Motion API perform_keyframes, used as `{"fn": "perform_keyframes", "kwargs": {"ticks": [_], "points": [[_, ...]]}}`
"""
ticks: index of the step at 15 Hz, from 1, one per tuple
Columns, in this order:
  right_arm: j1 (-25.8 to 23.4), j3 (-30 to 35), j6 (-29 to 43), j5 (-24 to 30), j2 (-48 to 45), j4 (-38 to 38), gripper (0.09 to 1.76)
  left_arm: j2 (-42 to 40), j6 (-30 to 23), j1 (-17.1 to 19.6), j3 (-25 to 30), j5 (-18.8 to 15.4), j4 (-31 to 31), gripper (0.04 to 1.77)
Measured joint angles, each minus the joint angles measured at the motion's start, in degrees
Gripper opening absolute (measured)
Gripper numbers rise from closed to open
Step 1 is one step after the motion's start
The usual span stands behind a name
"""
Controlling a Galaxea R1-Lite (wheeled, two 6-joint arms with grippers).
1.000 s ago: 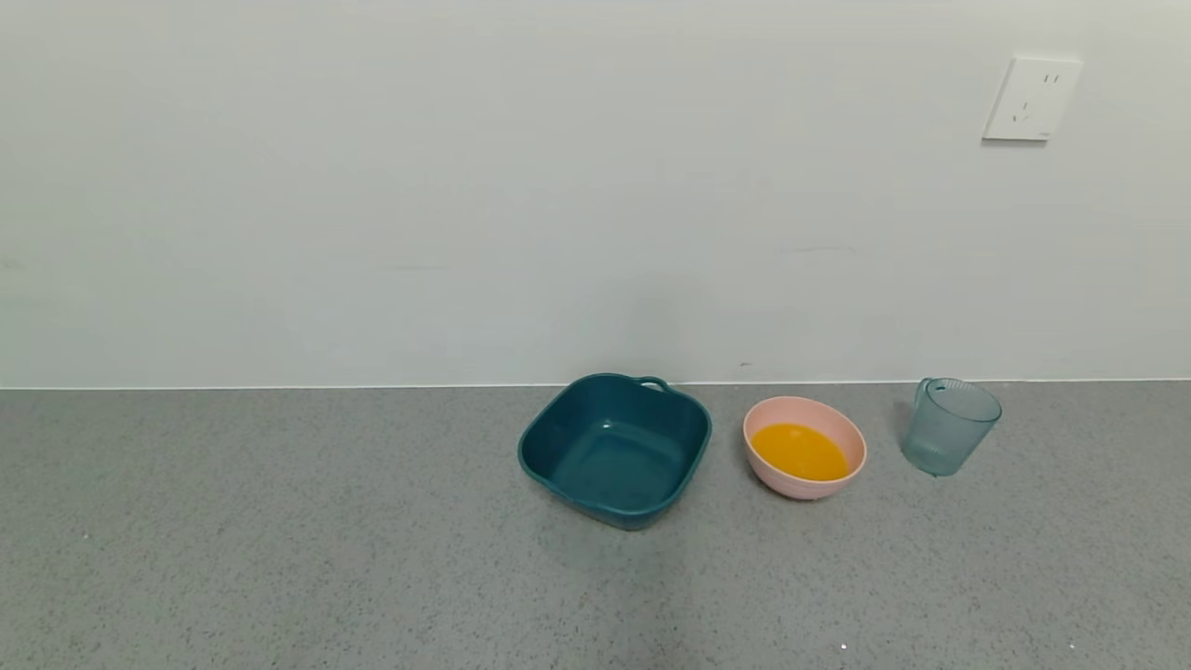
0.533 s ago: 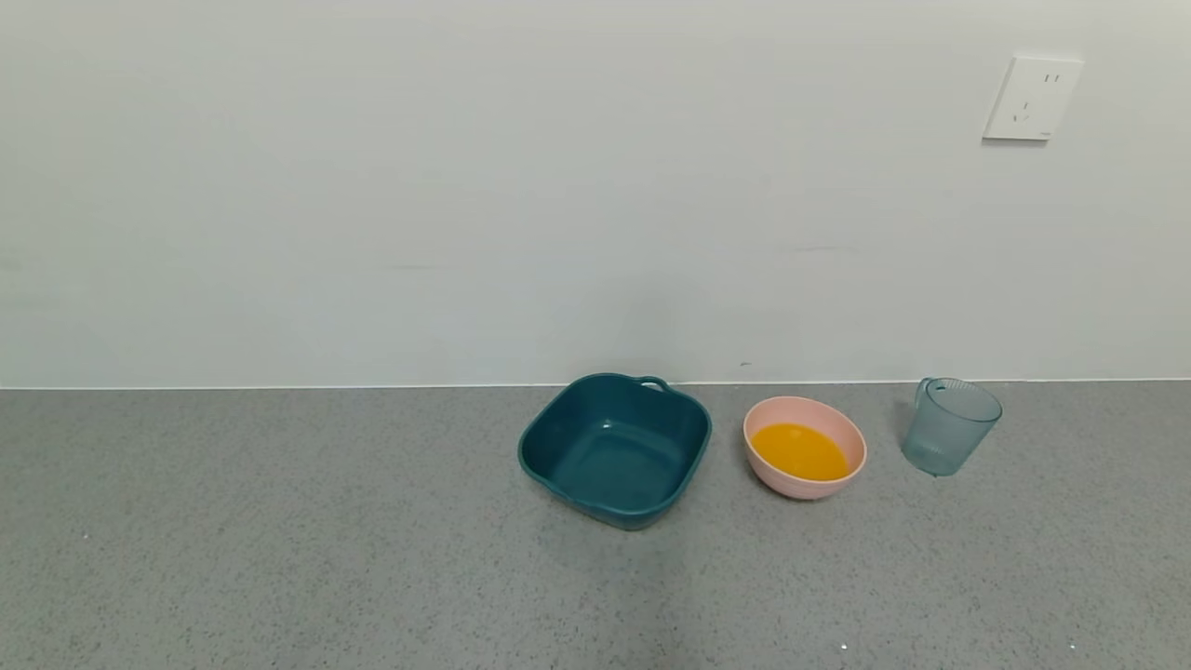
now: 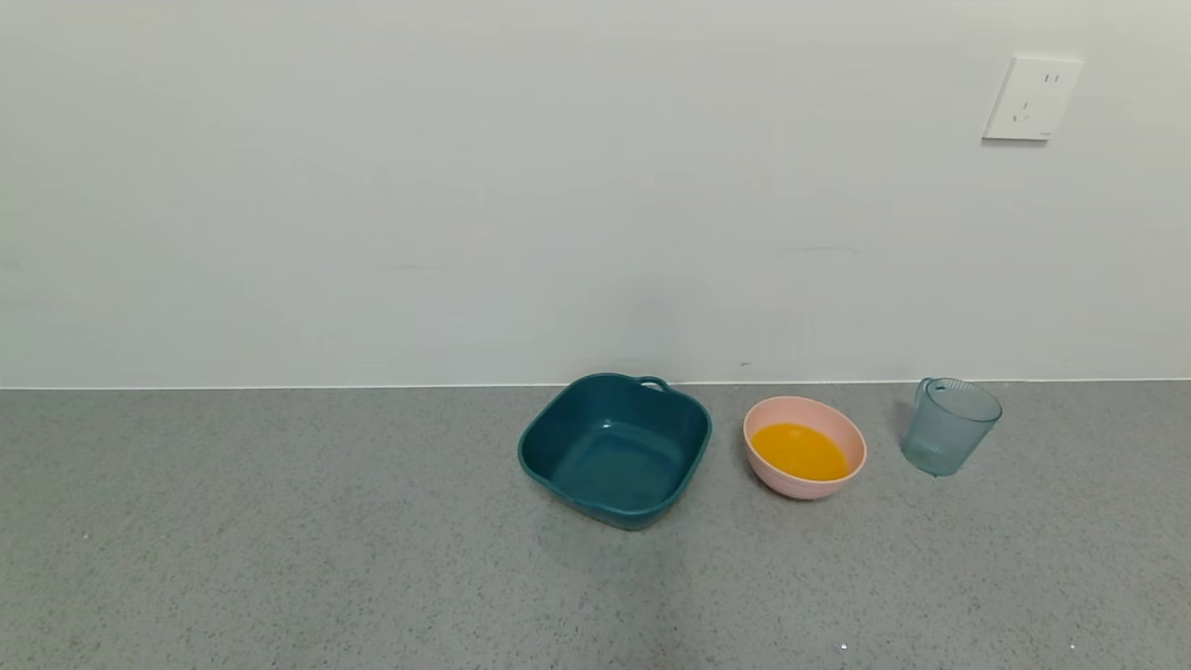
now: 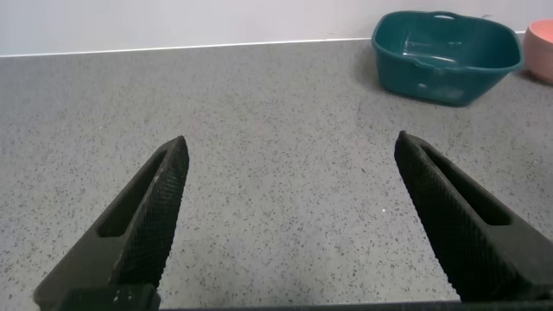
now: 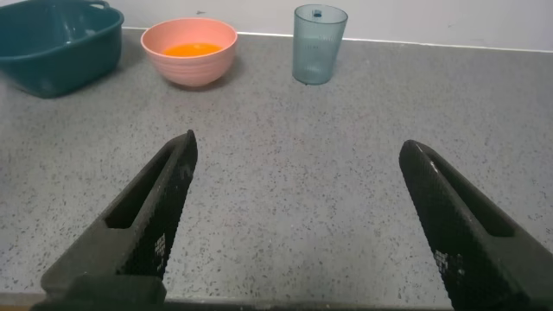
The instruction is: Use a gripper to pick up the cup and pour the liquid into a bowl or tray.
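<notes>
My right tool (image 5: 294, 216) gapes empty, well short of the cup (image 5: 319, 44); orange liquid (image 5: 192, 50) already fills the pink bowl (image 5: 188, 69); my left tool (image 4: 289, 216), likewise spread, idles above the desk (image 4: 259, 155).

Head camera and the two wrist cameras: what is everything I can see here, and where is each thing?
Basin: one, dark teal, square with a small handle, on the counter near the wall, left of the bowl.
Bowl: one, pale pink, round, between basin and cup.
Liquid: orange-yellow, inside the bowl.
Cup: one, translucent blue-grey, upright, right of the bowl; no orange shows in it.
Counter: one, speckled grey, under everything.
Wall: pale, behind the counter.
Socket: one, white, high on the wall at the right.
Left pincer: one, black, fingers open, low over bare counter, away from the basin.
Right pincer: one, black, fingers open, low over the counter, short of the bowl and cup.
</notes>
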Motion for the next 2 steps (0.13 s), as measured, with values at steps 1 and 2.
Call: {"fn": "perform_keyframes", "kwargs": {"ticks": [1,2], "points": [[-0.02,0.0,-0.13,0.0,0.0,0.0,1.7,0.0,0.0,0.0,0.0,0.0,0.0,1.72],[-0.02,0.0,-0.46,0.09,0.0,0.05,1.7,0.0,0.0,0.0,0.0,0.0,0.0,1.72]]}}
